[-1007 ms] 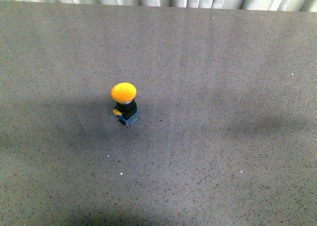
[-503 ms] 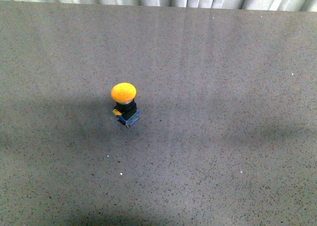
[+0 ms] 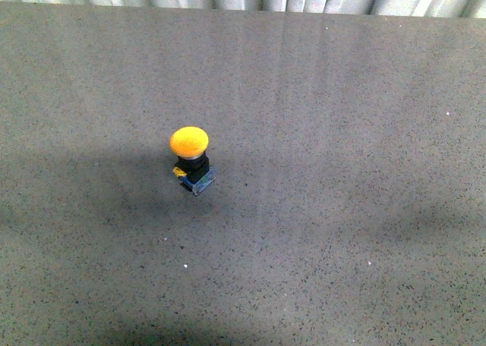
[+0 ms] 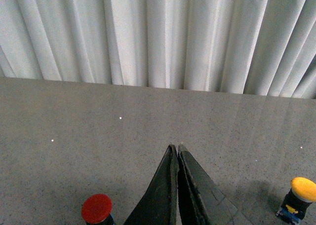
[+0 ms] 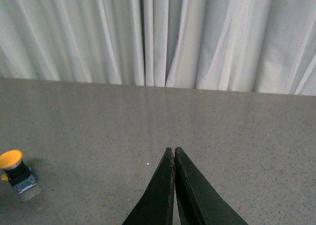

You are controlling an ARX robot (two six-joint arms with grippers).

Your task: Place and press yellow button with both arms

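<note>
One yellow button (image 3: pixel 190 143) stands upright on the grey speckled table (image 3: pixel 342 133), slightly toward nine o'clock from the centre of the front view, its domed cap above a black collar and a small clear-and-blue base. Neither arm appears in that view. Left gripper (image 4: pixel 177 148): fingers pressed together, holding nothing; a red button (image 4: pixel 96 208) sits near it. Right gripper (image 5: pixel 173 150): fingers likewise together, empty. White pleated curtain (image 4: pixel 158 32) behind the table's far edge.
</note>
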